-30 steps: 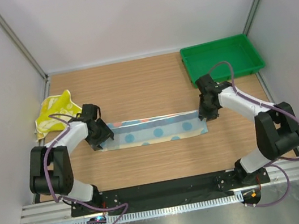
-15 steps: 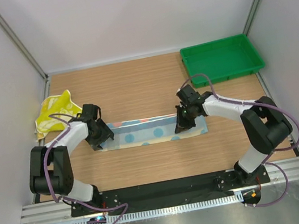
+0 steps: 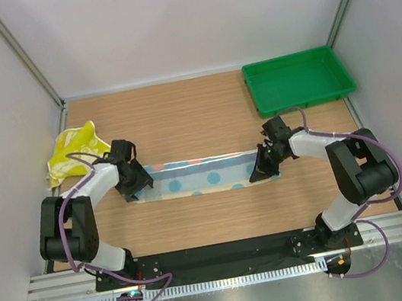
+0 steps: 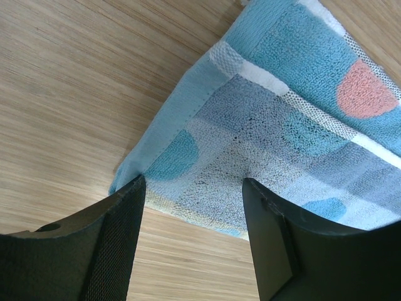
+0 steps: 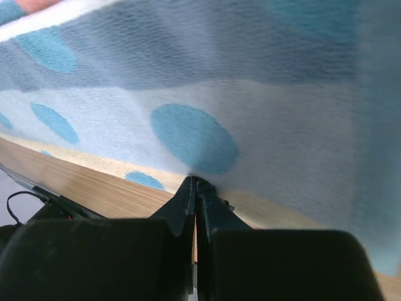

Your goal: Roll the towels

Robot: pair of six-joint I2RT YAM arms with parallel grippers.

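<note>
Nothing is rolled yet: the blue towel is laid flat on the surface, its right end under the closed right hand, the left hand is held open over its left end, and the yellow towel is bunched aside.

The top view looks down from high behind the near edge, far enough off to take in the whole table. The left wrist view sits close, facing down past the left pincer onto the left end of the towel. The right wrist view is nearer still, looking past the right pincer, and the towel's right end fills it. All three share the towel.
</note>
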